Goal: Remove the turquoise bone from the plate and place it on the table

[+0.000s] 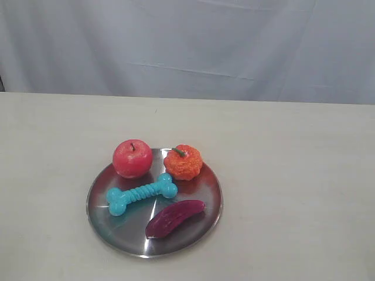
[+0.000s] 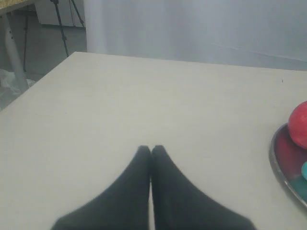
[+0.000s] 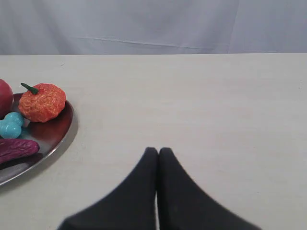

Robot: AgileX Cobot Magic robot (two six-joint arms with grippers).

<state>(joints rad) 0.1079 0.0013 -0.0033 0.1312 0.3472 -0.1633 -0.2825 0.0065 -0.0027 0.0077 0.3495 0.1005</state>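
Opening stage of the task, judged from the layout: the grasp has not yet begun. The turquoise bone (image 1: 142, 194) lies flat near the centre of the plate (image 1: 117, 237), which rests on the bench (image 1: 293, 175).

The plate holds four items. A red apple (image 1: 132, 158) and an orange pumpkin (image 1: 183, 162) sit side by side along the plate's far rim. A purple vegetable (image 1: 174, 218) lies along its near rim. The bone lies between these two groups, slanted across the plate, with one knobbed end just beside the pumpkin and the other under the apple. Whether it touches either cannot be told. A narrow strip of bare steel separates it from the purple vegetable.

The left claw (image 2: 151, 149) is closed tip to tip on nothing, above bare bench and clear of the plate. The right claw (image 3: 158, 151) is likewise closed and empty, clear of the plate on the opposite side. Neither arm appears in the exterior view.

The next move probably calls for one claw to spread its fingers, travel over the plate and descend across the bone's ribbed middle. The fingers would have to be turned to straddle the slanted shaft. Clearance is tightest toward the pumpkin and the purple vegetable. Bare bench surrounds the plate on all sides for the set-down.
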